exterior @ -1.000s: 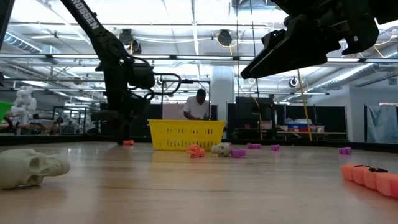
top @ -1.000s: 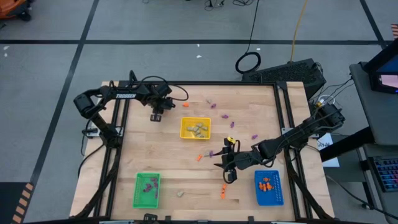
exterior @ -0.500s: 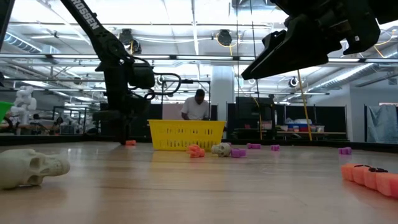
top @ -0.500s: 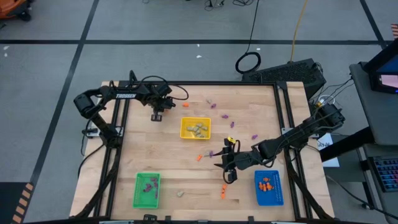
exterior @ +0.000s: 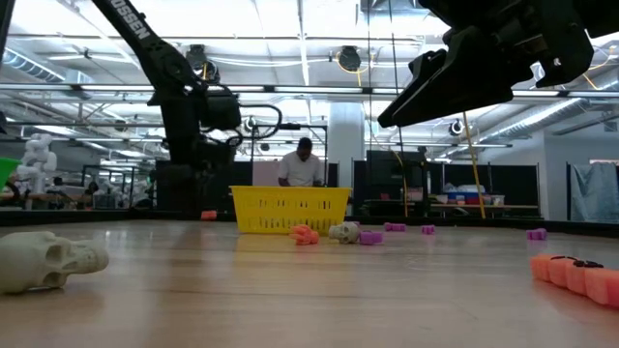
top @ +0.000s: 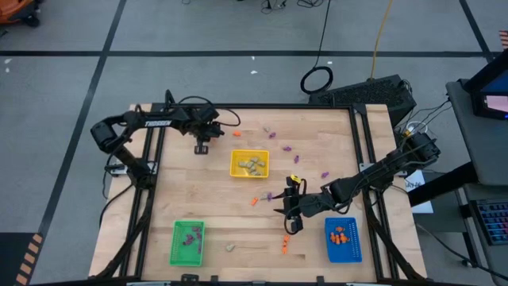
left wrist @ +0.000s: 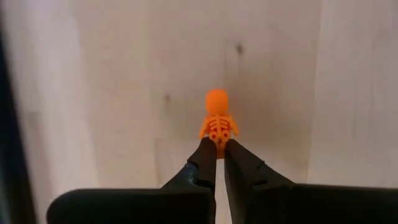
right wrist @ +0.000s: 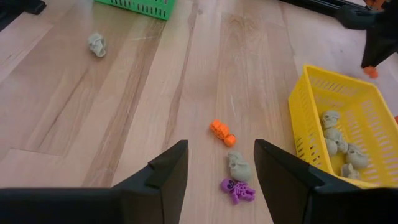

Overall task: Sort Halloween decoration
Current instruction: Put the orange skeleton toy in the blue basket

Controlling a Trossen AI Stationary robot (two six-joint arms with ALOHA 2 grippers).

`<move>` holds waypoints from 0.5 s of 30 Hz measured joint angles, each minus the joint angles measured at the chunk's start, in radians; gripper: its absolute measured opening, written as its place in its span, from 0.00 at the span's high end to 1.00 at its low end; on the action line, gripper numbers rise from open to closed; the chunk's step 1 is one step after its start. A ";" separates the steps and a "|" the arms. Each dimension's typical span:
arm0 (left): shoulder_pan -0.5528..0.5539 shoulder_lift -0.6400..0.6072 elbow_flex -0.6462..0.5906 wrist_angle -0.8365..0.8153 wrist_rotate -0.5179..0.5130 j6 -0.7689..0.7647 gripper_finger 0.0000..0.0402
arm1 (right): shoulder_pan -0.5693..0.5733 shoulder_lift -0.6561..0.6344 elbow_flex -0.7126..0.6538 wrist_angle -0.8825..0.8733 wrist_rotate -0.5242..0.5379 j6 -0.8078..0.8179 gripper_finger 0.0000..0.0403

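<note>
Skull [exterior: 48, 259], pale and lying on its side, is seen nearest on the desk [top: 214, 206] in the low view, with an orange trinket [exterior: 580, 275] near at the right. Along the near edge the green tray [top: 187, 242] with purple pieces and the blue tray [top: 343, 240] with orange pieces are placed left and right. Between them, above mid-desk, the right gripper [top: 290, 213] is hung with its fingers [right wrist: 163, 174] partly open and nothing held; just ahead of them an orange piece [right wrist: 221, 132], a pale skull [right wrist: 239, 167] and a purple skeleton [right wrist: 236, 190] are clustered, so these are judged nearest that arm. Farther off stands the yellow tray [top: 249, 164] with pale skulls in it, and purple trinkets [top: 286, 147] are scattered beyond it.

At the far left the left gripper [top: 201, 146] is found, its fingers [left wrist: 205, 163] closed almost together on the lower end of an orange skeleton [left wrist: 217, 122]. The skeleton's long axis is laid in line with the fingers, head pointing straight away from them, so it is gripped by its feet end. Whether it is lifted clear of the desk cannot be told. The blue tray lies well apart, at the near right corner, and the coming carry is judged to turn on that diagonal.
</note>
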 joint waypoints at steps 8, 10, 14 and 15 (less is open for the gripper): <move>-0.006 -0.151 0.000 -0.014 -0.006 -0.094 0.97 | 0.000 0.000 0.000 0.000 0.002 -0.001 0.58; -0.014 -0.196 0.000 -0.012 0.005 -0.118 0.97 | 0.000 0.000 0.000 0.001 0.002 -0.002 0.58; -0.043 -0.287 0.000 0.013 0.010 -0.171 0.97 | -0.002 0.000 0.000 0.001 0.003 -0.003 0.58; -0.052 -0.309 0.000 0.012 0.015 -0.180 0.97 | -0.002 0.000 0.000 0.001 0.003 -0.003 0.58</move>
